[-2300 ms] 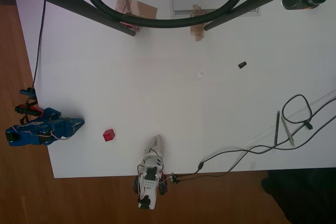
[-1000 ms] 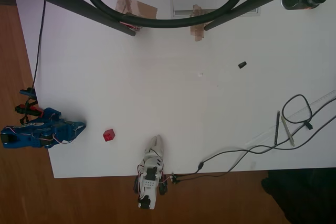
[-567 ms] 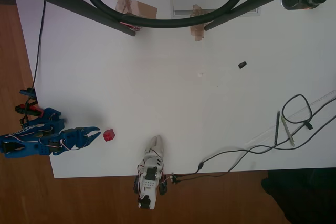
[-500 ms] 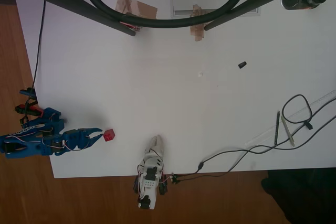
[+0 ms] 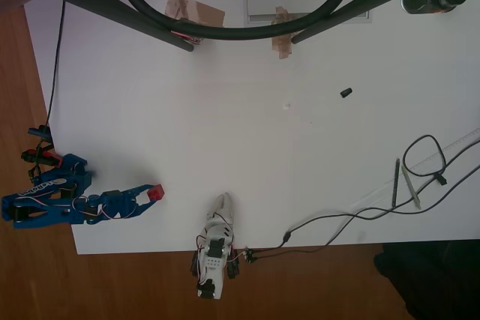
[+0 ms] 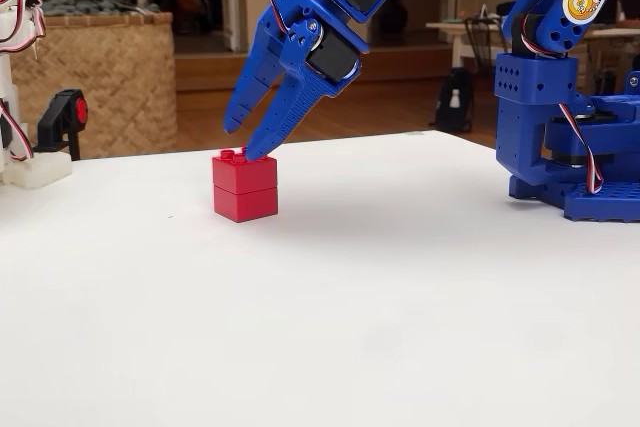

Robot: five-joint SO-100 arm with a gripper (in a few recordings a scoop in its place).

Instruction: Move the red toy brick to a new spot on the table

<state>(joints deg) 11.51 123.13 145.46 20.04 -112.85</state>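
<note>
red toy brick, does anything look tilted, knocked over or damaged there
Nothing stands out. In the fixed view the red toy brick sits flat and upright on the white table, studs up and intact. The blue tool is open, its fingertips resting at the brick's top right edge, one raised just above the studs.

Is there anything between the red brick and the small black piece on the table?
No. In the overhead view, the stretch of table from the red brick to the small black piece is bare white surface.
</note>
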